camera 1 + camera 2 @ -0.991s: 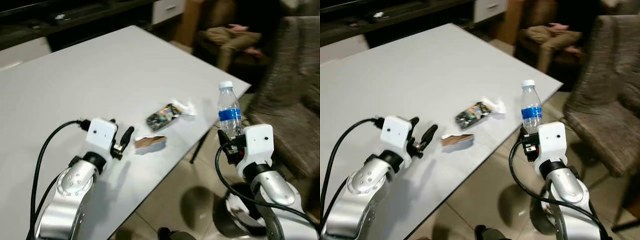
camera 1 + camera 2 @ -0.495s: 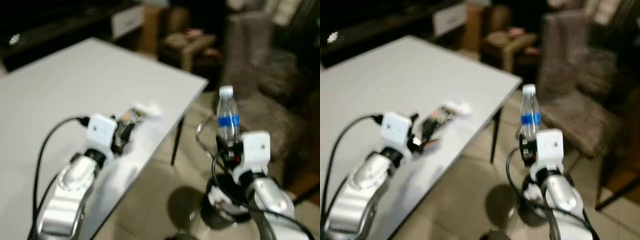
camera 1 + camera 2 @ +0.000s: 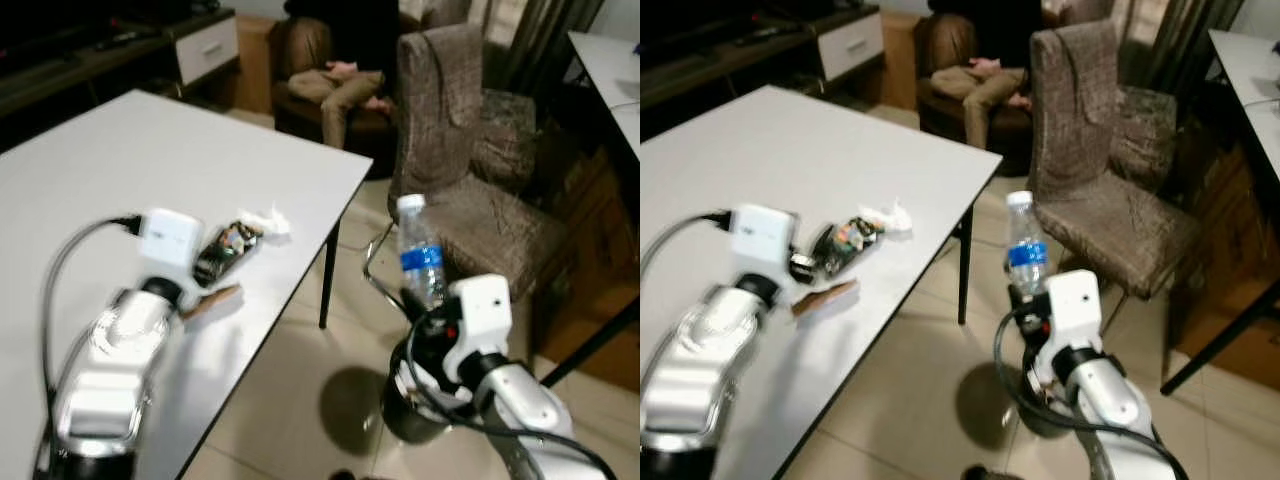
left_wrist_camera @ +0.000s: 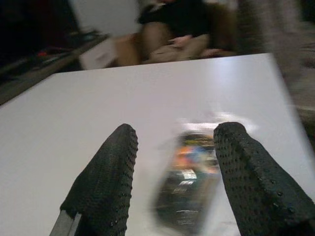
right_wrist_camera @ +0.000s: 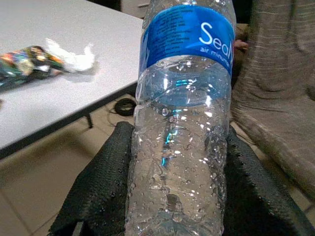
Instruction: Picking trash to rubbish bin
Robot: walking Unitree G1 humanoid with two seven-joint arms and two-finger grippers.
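Reaching over the white tabletop (image 3: pixel 120 170) near its right edge, the left gripper (image 4: pixel 174 184) has its two black fingers (image 4: pixel 106 182) spread apart with nothing between them. Just beyond the fingertips lies a colourful snack wrapper (image 3: pixel 224 250), flat on the tabletop, its long axis running from the gripper toward the far right corner; a crumpled white tissue (image 3: pixel 268 222) touches its far end. Beside the wrapper, nearer the robot, a small brown scrap (image 3: pixel 212 299) lies flat close to the right edge, its long axis pointing roughly toward that edge.

Off the tabletop to the right, the right gripper (image 5: pixel 172 196) is clamped on a clear plastic water bottle (image 3: pixel 420 262), one padded finger pressed against each side of its lower body. The bottle stands upright with its long axis vertical, white cap on top and blue label around the upper part, held in the air above the tiled floor (image 3: pixel 290 400). Under it sits a dark round rubbish bin (image 3: pixel 405 415). Further right stands a brown upholstered chair (image 3: pixel 470 190), and a person sits in an armchair (image 3: pixel 300 50) beyond the table's far corner.
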